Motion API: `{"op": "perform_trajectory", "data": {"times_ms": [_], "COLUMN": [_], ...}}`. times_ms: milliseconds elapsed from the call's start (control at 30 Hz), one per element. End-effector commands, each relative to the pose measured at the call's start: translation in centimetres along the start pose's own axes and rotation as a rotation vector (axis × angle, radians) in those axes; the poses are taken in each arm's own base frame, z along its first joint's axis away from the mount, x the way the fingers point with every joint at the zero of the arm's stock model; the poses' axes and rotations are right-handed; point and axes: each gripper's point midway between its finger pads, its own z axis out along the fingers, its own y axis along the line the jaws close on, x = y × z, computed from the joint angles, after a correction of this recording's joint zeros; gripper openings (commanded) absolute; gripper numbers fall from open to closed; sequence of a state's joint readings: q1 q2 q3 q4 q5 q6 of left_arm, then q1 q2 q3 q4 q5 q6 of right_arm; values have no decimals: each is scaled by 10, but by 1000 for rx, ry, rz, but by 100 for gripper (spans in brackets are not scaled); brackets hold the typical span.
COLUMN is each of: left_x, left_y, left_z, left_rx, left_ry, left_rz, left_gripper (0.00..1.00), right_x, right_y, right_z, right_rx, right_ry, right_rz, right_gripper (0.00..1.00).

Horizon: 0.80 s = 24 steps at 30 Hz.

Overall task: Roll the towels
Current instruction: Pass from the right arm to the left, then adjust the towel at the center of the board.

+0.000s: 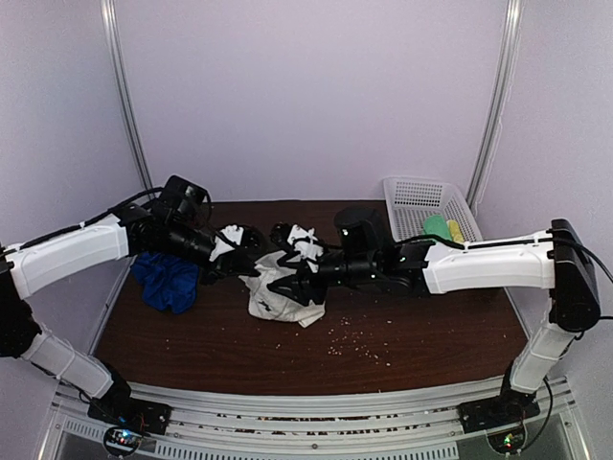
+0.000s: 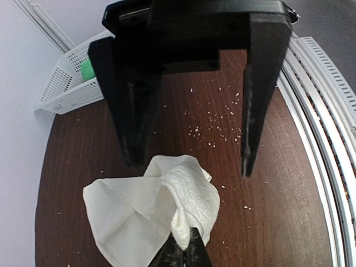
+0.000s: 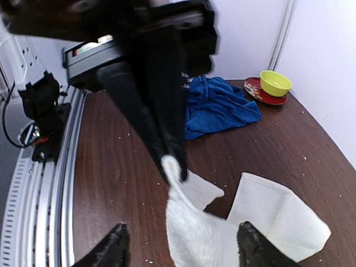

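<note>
Where the left gripper [image 3: 173, 161] pinches it, the white towel [image 3: 194, 233] rises in a peak, the rest spread on the table [image 1: 431, 335]; the right gripper [image 2: 190, 169] faces it, jaws wide apart. Behind the left gripper lies the crumpled blue towel [image 3: 217, 105]. Crumbs [image 1: 350, 340] dot the dark wood; pale lilac walls [image 1: 306, 96].

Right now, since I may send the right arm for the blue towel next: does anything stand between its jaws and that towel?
Yes. The left gripper, jaws shut on a fold of the white towel, hangs between the open right gripper and the blue towel behind it.
</note>
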<state>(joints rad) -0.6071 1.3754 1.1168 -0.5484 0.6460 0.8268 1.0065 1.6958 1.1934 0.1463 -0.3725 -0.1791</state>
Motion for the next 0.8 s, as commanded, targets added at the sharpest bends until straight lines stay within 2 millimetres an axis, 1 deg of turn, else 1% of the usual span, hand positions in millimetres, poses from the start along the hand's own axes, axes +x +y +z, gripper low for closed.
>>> {"op": "perform_trajectory", "data": {"times_ms": [0, 33, 100, 200, 233, 267, 300, 367, 400, 433, 467, 500, 567, 633, 700, 767], "left_x": [6, 12, 29, 52, 60, 68, 76, 94, 101, 107, 113, 117, 121, 121, 121, 117], "left_y": [-6, -11, -28, -50, -59, -64, -70, -80, -83, -85, -86, -88, -90, -90, -89, -88], "left_z": [-27, -29, -30, -27, -25, -23, -21, -17, -15, -13, -11, -10, -7, -4, -3, -2], "left_rx": [-89, -88, -50, -2, 17, 28, 41, 58, 62, 64, 67, 69, 71, 67, 55, 49], "left_ry": [50, 70, 119, 176, 193, 209, 227, 275, 295, 311, 325, 334, 337, 328, 316, 297], "left_rz": [71, 68, 56, 30, 22, 12, 4, -9, -15, -19, -25, -32, -44, -54, -65, -72], "left_gripper": [0, 0, 0, 0, 0, 0, 0, 0, 0, 0, 0, 0, 0, 0, 0, 0], "right_x": [-23, -25, -27, -22, -18, -9, -11, 11, 20, 34, 41, 52, 67, 84, 101, 115], "right_y": [-27, -32, -45, -72, -83, -93, -105, -124, -132, -137, -143, -147, -154, -157, -152, -140], "right_z": [-33, -37, -40, -33, -28, -19, -11, 13, 25, 37, 47, 57, 76, 93, 109, 120], "right_rx": [55, 66, 97, 171, 195, 217, 244, 295, 312, 325, 337, 343, 352, 339, 289, 214], "right_ry": [-66, -71, -78, -58, -40, -7, 12, 108, 150, 199, 228, 260, 304, 349, 392, 423], "right_rz": [-3, 5, 21, 86, 115, 149, 173, 226, 241, 259, 273, 286, 304, 317, 322, 321], "right_gripper": [78, 82, 88, 91, 91, 91, 91, 91, 90, 90, 89, 89, 88, 88, 86, 85]}}
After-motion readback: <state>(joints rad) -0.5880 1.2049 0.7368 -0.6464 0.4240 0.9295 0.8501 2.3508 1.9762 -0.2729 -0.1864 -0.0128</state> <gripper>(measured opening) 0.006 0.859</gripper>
